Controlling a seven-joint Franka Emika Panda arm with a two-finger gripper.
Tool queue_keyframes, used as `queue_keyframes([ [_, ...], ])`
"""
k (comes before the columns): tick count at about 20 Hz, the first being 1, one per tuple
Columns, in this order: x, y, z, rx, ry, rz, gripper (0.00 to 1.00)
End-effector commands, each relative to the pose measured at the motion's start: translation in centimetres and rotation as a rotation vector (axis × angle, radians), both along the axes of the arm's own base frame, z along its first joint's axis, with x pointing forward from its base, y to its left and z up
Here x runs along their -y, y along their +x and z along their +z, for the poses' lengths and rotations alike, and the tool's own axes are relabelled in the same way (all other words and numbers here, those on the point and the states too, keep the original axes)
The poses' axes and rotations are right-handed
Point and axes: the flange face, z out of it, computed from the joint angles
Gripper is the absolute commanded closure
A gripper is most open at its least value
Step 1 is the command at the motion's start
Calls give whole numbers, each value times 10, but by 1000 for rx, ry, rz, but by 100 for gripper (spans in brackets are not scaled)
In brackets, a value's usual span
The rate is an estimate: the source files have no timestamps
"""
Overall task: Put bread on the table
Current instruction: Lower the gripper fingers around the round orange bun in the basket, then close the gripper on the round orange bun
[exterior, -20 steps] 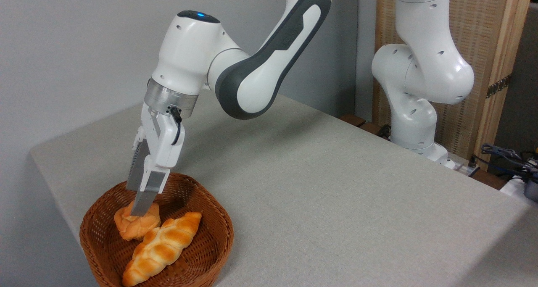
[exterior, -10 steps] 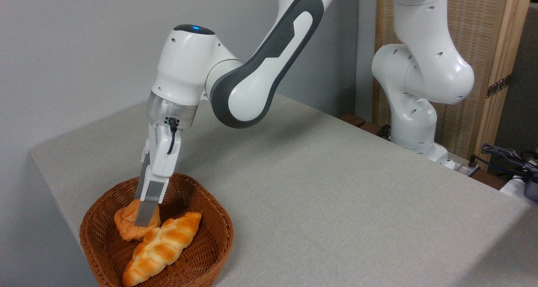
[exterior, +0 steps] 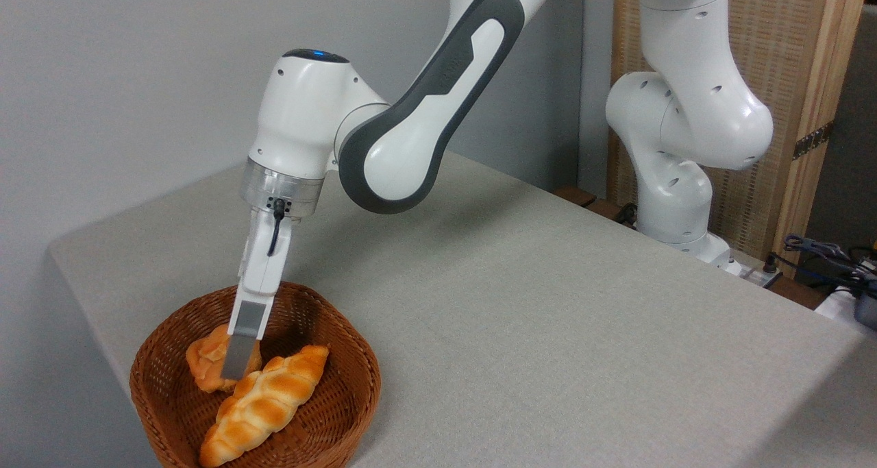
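The bread (exterior: 205, 365) is lying inside the wicker basket (exterior: 342, 399), touching a long braided loaf (exterior: 267, 403). The gripper (exterior: 235, 372) is reaching down onto it edge-on, so whether its fingers are apart or clamped cannot be told.

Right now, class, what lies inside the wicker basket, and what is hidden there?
Inside the wicker basket lie a round bread roll and a long braided loaf. The claw reaches down at the roll, covering its middle; its far finger and grip are hidden.
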Motion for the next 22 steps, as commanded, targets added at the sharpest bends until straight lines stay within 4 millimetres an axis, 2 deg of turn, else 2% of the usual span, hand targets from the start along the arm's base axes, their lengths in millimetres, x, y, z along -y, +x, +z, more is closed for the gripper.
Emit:
queue_keyframes([
  [1, -4, 8, 4, 29, 6, -6, 36],
  [6, -9, 19, 13, 49, -2, 7, 61],
  [8, -9, 19, 13, 49, -2, 7, 64],
  [16, -9, 20, 6, 40, 3, 1, 65],
  [20, -9, 23, 10, 49, 1, 1, 65],
  [22, -9, 23, 10, 48, 0, 2, 68],
])
